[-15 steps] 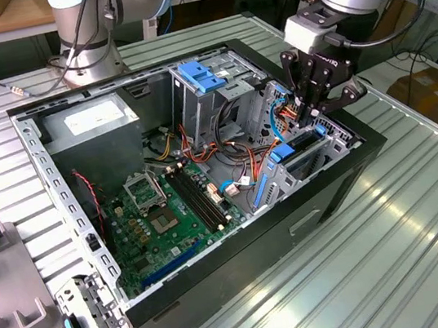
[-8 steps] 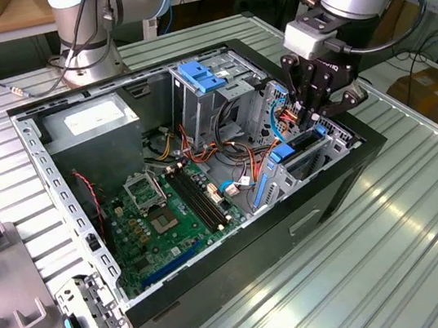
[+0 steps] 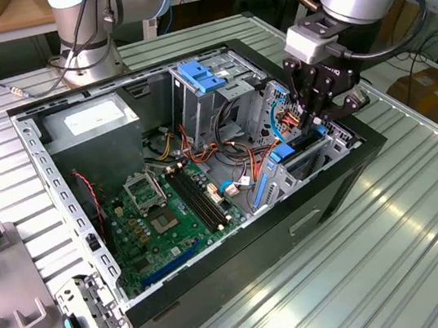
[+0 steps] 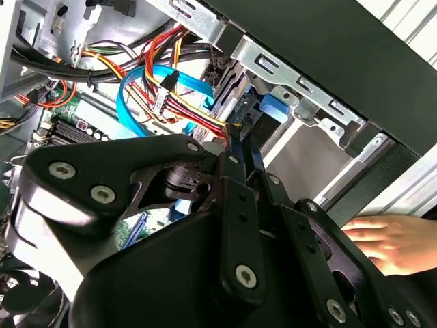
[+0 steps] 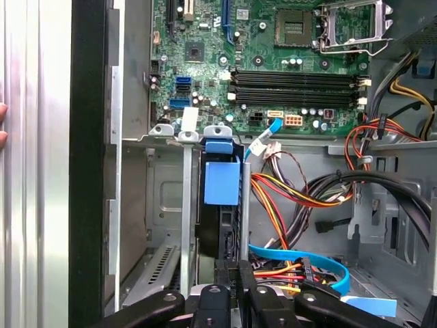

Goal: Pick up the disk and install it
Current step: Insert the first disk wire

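- The claw [image 3: 316, 112] reaches down into the drive bay at the front corner of the open case [image 3: 333, 184], toward the exterior view's right; its black fingers [image 5: 239, 280] stand close together, clamped on the upper edge of the disk [image 5: 217, 236].
- The disk stands on edge in the bay slot between two upright metal rails, as the first wrist view shows; a blue rail tab [image 5: 222, 179] covers its far end, and its dark side faces the camera.
- In the second wrist view the fingers [image 4: 240, 147] run down to a blue tab [image 4: 273, 108] just beside the bay's silver frame [image 4: 273, 65].
- A flat blue cable [image 4: 133, 102] and bundles of red, yellow and orange wires [image 4: 184, 109] loop just beside the claw, near the bay.
- Beyond the bay lies the green motherboard [image 3: 158, 223] with its black memory slots [image 5: 293, 85] and socket [image 3: 144, 190].
- A blue bracket [image 3: 199, 74] sits atop the upper cage, and a grey power supply [image 3: 97, 120] fills the far corner of the case.
- A person's hand [image 4: 389, 239] rests outside the black case wall, in the second wrist view.
- The case lies on its side on a ribbed metal tabletop [image 3: 412, 242]; a grey fixture [image 3: 10, 286] and a loose metal panel [image 3: 93, 315] lie at the exterior view's left.
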`<state>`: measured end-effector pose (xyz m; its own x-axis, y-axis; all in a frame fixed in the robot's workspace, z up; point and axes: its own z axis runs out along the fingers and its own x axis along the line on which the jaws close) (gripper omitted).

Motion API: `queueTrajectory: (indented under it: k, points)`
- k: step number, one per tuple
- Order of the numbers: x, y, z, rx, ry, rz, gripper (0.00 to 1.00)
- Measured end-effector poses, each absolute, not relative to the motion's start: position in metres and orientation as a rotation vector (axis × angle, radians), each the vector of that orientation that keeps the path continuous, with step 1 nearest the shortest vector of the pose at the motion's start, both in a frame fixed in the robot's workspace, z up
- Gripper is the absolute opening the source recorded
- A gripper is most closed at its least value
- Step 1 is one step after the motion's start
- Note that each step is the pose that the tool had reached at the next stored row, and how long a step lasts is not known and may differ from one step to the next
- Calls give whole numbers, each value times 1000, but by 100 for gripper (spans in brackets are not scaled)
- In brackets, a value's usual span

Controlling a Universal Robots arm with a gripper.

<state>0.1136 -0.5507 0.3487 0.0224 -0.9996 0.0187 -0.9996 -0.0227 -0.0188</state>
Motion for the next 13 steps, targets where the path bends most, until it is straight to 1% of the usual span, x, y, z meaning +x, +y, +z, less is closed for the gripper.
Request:
queueTrajectory:
  k: [13]
  points:
    - [113,-551,345,-2209,2234,-42,17]
